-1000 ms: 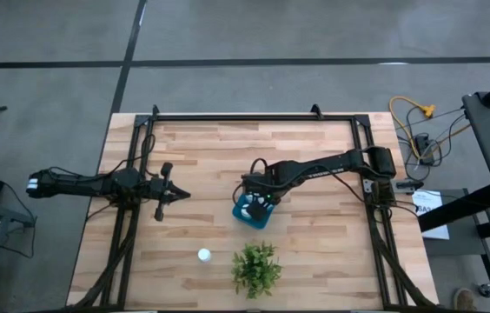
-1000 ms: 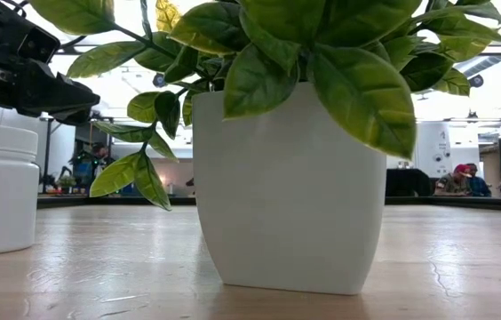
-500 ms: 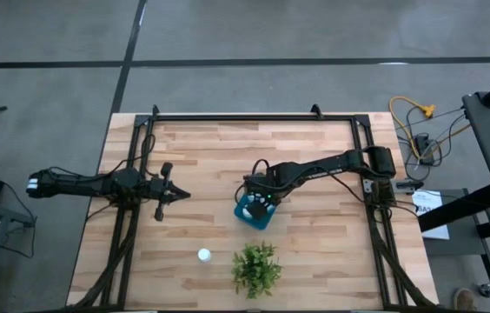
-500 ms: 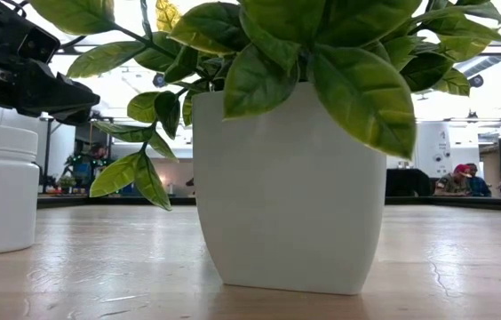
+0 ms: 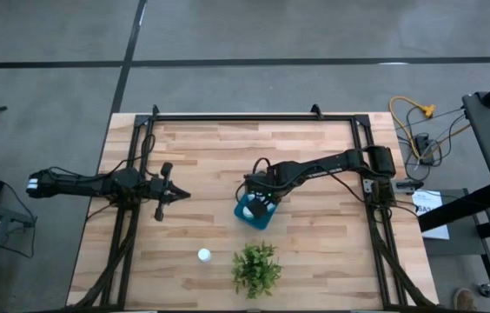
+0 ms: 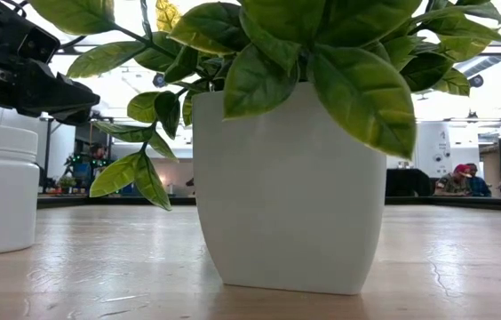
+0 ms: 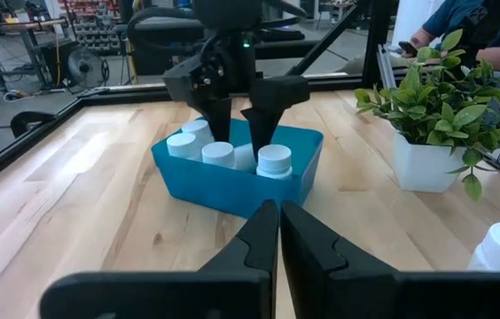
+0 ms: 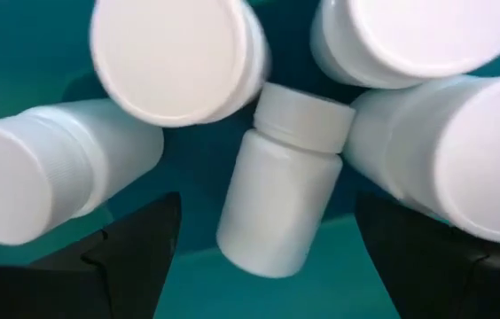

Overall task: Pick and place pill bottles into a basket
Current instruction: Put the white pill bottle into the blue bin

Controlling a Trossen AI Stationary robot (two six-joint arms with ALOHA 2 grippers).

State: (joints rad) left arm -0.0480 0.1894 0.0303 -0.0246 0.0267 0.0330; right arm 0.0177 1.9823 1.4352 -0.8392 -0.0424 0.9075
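Observation:
The teal basket [image 5: 247,215] sits mid-table and holds several white pill bottles [image 7: 217,153]. My right gripper [image 7: 242,131] points down into it, open. In the right wrist view its fingers [image 8: 135,252] stand on either side of a bottle lying on its side [image 8: 281,199], clear of it. The bottles around that one stand upright or lean. One more pill bottle [image 5: 203,255] stands upright on the table near the front edge. My left gripper [image 5: 184,195] waits shut at the table's left, holding nothing.
A green plant in a white pot [image 5: 256,268] stands at the near edge, just in front of the basket and right of the loose bottle [image 6: 0,188]. Bare wood lies to the left and right of the basket. Black frame rails [image 5: 254,117] border the table.

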